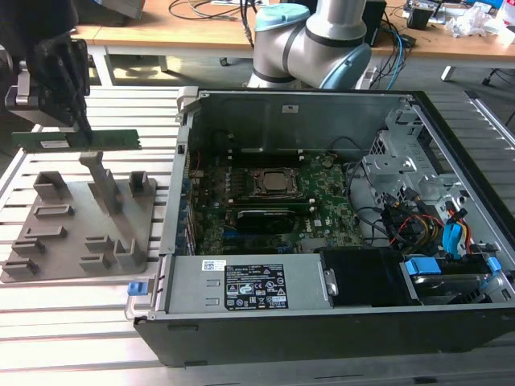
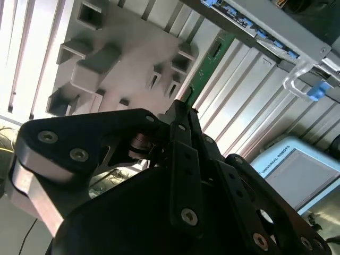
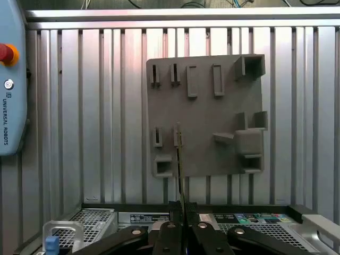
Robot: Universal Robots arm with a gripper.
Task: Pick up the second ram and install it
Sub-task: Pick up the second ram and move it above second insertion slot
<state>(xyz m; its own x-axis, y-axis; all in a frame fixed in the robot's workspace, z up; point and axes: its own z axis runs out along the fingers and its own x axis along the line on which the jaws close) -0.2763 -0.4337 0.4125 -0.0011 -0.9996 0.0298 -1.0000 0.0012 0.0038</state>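
Note:
In the exterior view my gripper (image 1: 80, 122) hangs at the left, above the grey holder block (image 1: 80, 217), shut on the second ram (image 1: 76, 141). The ram is a long thin green stick held level, clear of the block's upright posts. The second wrist view shows the green stick (image 2: 204, 69) reaching out from between my closed fingertips (image 2: 180, 109) over the holder block (image 2: 122, 58). In the first wrist view the ram (image 3: 179, 159) appears edge-on as a thin line running from my gripper (image 3: 183, 210) across the holder block (image 3: 207, 117).
The open computer case (image 1: 418, 108) fills the exterior view's right, with the green motherboard (image 1: 265, 201) and CPU socket (image 1: 273, 183) inside and cables at its right end. The arm's base (image 1: 310, 40) stands behind it. A teach pendant (image 3: 10, 79) lies beside the slatted table.

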